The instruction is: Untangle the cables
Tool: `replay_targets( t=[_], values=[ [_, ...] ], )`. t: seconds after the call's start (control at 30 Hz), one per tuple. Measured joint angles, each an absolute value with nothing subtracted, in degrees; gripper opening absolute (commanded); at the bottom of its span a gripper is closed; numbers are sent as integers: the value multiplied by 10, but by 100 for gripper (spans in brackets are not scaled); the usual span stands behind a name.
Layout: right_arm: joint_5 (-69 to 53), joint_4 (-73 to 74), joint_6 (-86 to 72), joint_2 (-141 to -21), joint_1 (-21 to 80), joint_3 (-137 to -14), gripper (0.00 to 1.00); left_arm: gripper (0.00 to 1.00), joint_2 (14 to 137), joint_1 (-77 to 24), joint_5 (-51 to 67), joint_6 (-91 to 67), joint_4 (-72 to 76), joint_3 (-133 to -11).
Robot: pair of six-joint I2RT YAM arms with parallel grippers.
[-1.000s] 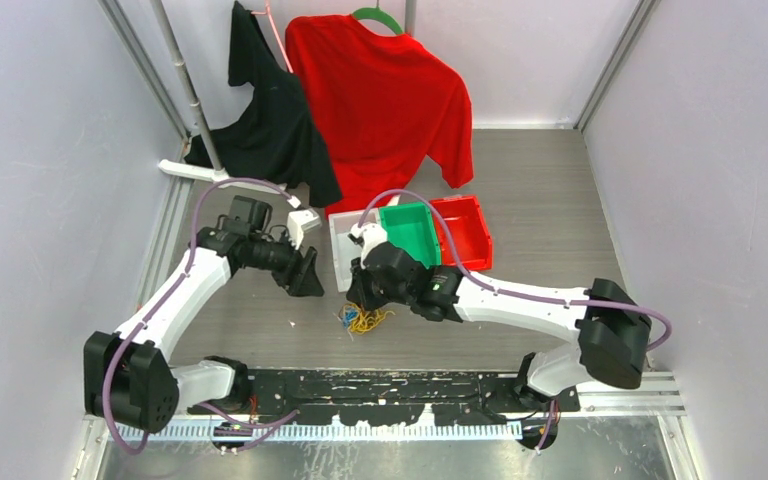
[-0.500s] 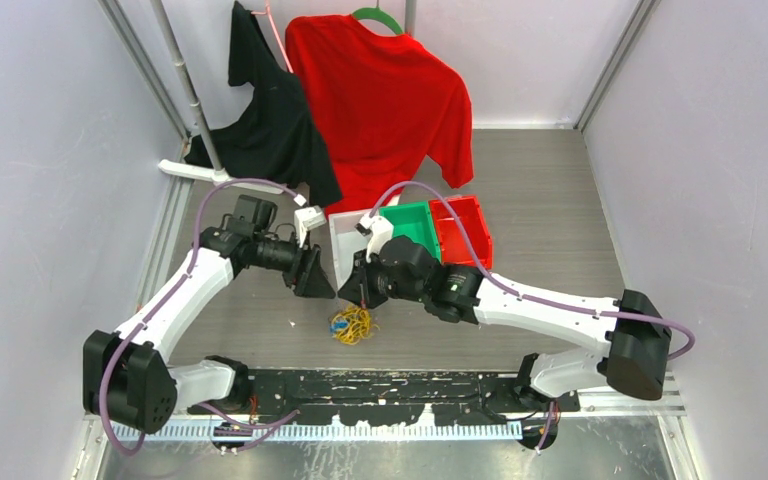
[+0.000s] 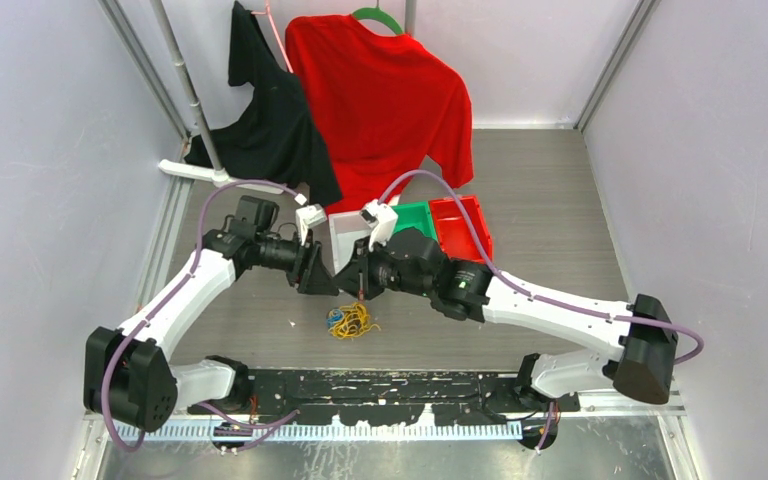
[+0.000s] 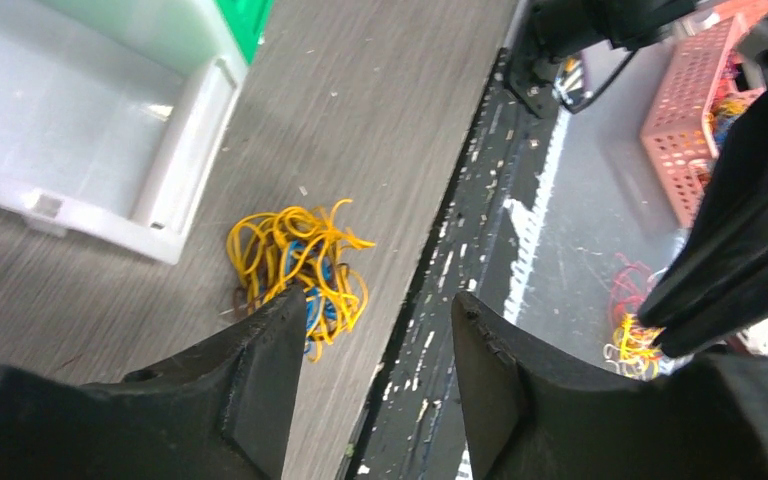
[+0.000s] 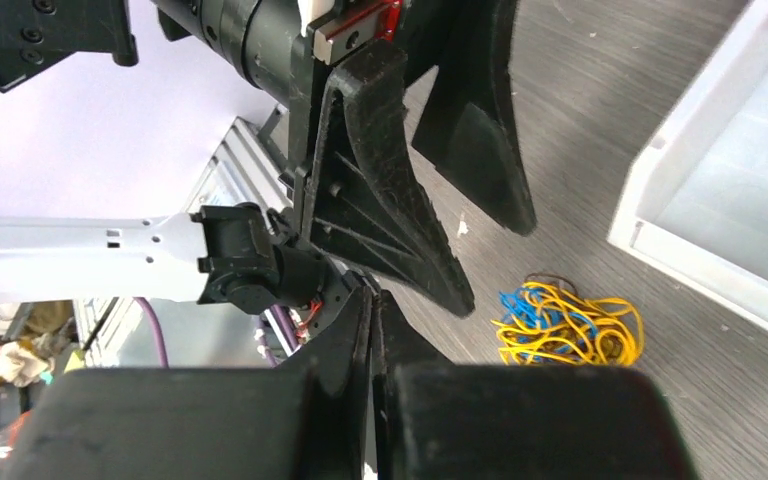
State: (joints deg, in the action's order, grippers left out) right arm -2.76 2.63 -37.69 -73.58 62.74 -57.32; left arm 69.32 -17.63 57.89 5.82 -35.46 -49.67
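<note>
The cables lie as one tangled bundle of orange-yellow, blue and dark brown strands on the wooden table, near its front edge. They also show in the left wrist view and the right wrist view. My left gripper is open and empty, above and behind the bundle; in its own view the bundle lies by its left finger. My right gripper is shut with nothing seen between the jaws. It hovers just behind the bundle, close to the left gripper's fingers.
A white bin, a green bin and a red bin stand in a row behind the grippers. A red shirt and a black shirt hang at the back. The table's front edge and black rail are just below the bundle.
My right gripper has drawn up and back from the bundle. The bundle has shifted slightly left and stays on the table. My left gripper has moved a little to the right.
</note>
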Motion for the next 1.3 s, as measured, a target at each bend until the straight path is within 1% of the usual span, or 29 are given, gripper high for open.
replay_targets(
  t=[0.03,0.07,0.1,0.13,0.3,0.5,0.6,0.73,0.8,0.9,0.93,0.97,1.13,1.3],
  values=[
    [-20,34,-373,-730,627,-573,36,51,694,-176,566,64,-355,-497],
    [-10,43,-371,-725,626,-573,44,49,695,-176,554,67,-356,-497],
    [2,56,-367,-721,626,-573,50,48,696,-176,540,70,-359,-497],
    [13,67,-362,-718,625,-572,53,48,699,-176,526,75,-362,-497],
    [53,107,-357,-725,624,-534,59,45,720,-158,481,90,-386,-503],
    [65,131,-359,-800,624,-504,60,45,725,-126,458,98,-402,-509],
    [63,130,-359,-837,624,-504,57,45,722,-125,455,103,-406,-514],
    [60,124,-359,-873,624,-505,46,45,708,-125,453,110,-410,-514],
    [59,117,-359,-884,624,-505,34,45,700,-125,450,112,-412,-514],
    [58,109,-360,-892,624,-506,11,45,697,-125,449,114,-415,-514],
    [57,106,-361,-893,624,-507,5,45,696,-125,449,115,-415,-514],
    [57,105,-361,-893,624,-507,2,45,695,-125,448,115,-415,-514],
    [57,100,-364,-886,624,-508,1,45,691,-125,446,116,-419,-514],
    [57,103,-365,-835,624,-509,1,45,679,-125,446,116,-422,-514]
  ],
)
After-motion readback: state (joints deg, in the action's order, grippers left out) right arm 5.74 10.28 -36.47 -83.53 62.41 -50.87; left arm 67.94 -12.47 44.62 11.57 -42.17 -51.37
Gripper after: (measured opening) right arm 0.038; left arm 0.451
